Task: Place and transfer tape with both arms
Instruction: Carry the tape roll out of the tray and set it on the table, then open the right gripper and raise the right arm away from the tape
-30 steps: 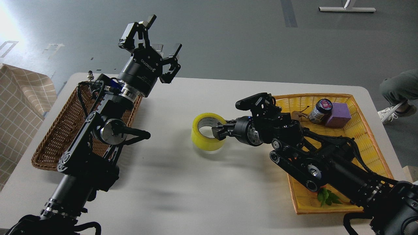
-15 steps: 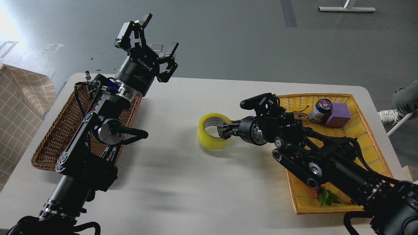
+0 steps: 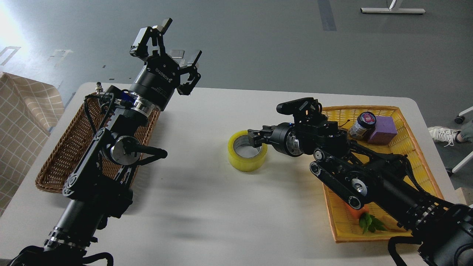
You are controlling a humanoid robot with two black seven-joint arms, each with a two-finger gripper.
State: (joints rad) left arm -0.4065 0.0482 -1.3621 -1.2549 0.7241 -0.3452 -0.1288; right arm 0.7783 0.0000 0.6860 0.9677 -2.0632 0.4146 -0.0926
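The tape (image 3: 247, 159), a yellow translucent roll with a grey-white core, lies flat on the white table (image 3: 207, 214) near its middle. My right gripper (image 3: 257, 137) reaches in from the right, just above the roll's right rim. One fingertip hangs over the core hole, and the fingers look slightly apart and not clamped on the rim. My left gripper (image 3: 181, 40) is raised high over the table's far left edge. Its fingers are spread wide and hold nothing, far from the tape.
A brown wicker basket (image 3: 63, 155) sits at the left under my left arm. A yellow tray (image 3: 417, 162) at the right holds a jar (image 3: 364, 123), a purple block (image 3: 383, 130) and a carrot with leaves (image 3: 367, 221). A checked cloth (image 3: 22, 111) lies at far left.
The right gripper carried the tilted tape rightward and set it down flat, then rose a little off the rim. The left arm barely moved.
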